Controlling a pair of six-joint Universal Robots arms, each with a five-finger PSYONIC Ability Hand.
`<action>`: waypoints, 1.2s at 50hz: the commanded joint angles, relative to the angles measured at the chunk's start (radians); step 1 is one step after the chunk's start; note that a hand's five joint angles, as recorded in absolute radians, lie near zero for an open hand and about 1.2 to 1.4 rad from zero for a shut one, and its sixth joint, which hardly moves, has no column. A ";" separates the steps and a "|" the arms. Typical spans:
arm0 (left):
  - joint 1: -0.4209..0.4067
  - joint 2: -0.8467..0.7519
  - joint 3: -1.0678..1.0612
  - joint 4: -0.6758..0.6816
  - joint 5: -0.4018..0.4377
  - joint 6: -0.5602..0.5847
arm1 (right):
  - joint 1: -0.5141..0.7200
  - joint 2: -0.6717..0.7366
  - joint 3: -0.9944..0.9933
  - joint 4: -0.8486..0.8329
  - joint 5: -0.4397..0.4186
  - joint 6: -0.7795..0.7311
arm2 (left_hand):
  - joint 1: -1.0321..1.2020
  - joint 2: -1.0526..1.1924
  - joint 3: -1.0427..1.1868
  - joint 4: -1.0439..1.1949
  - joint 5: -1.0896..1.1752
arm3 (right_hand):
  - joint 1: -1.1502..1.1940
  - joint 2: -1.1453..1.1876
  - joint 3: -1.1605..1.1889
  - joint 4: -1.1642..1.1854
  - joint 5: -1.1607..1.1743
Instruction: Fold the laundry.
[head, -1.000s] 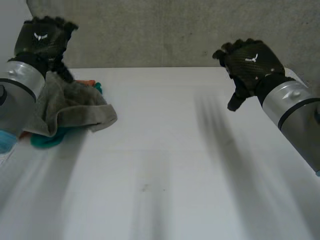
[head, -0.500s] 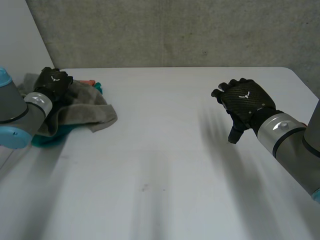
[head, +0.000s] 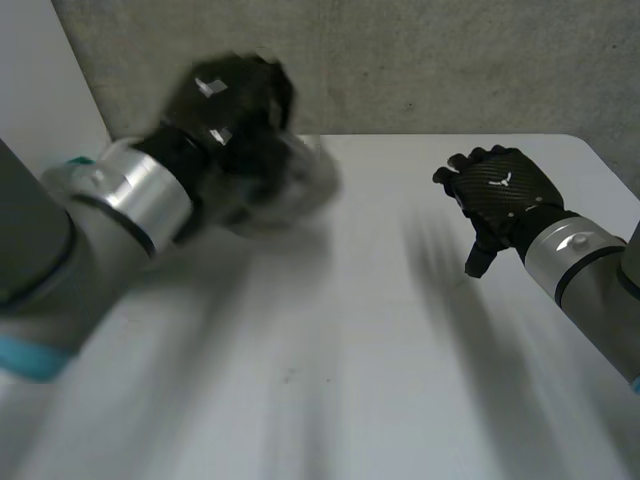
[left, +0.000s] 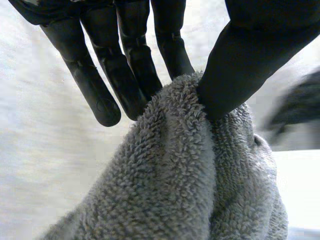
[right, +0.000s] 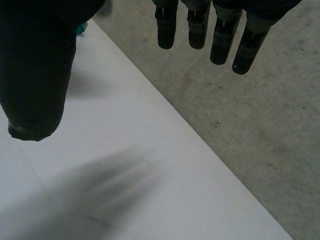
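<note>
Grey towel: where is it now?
In the left wrist view, the grey towel hangs pinched between thumb and fingers of the left robot hand, at the head view's left.

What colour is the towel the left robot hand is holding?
Plain grey terry towel, pinched in the left robot hand; the left wrist view shows it best.

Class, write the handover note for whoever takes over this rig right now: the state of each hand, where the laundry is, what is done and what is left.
Left hand: shut on the grey towel, which is pinched between its thumb and fingers and held up above the far left of the white table.
Right hand: open, holding nothing, above the table's right side.
Done: the towel is gripped.
Left: no fold is visible yet. The towel probably needs spreading flat on the table with help from the right hand, then folding.
</note>
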 joint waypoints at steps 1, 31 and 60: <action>-0.091 -0.165 -0.065 -0.007 0.033 -0.059 | -0.016 -0.006 -0.001 0.000 0.003 0.001 | -0.192 -0.227 -0.219 -0.237 -0.154 | -0.017 -0.041 -0.036 -0.054 -0.050; 0.254 -0.092 -0.269 -0.097 -0.022 0.489 | -0.004 0.025 0.039 0.270 -0.024 -0.232 | -0.910 -0.945 -0.937 -0.955 -0.872 | -0.017 -0.041 -0.036 -0.054 -0.050; 0.288 -0.170 -0.398 -0.143 0.024 0.639 | -0.050 0.014 0.294 0.302 -0.148 -0.195 | -0.432 -0.467 -0.459 -0.477 -0.394 | 0.105 0.081 0.085 0.068 0.072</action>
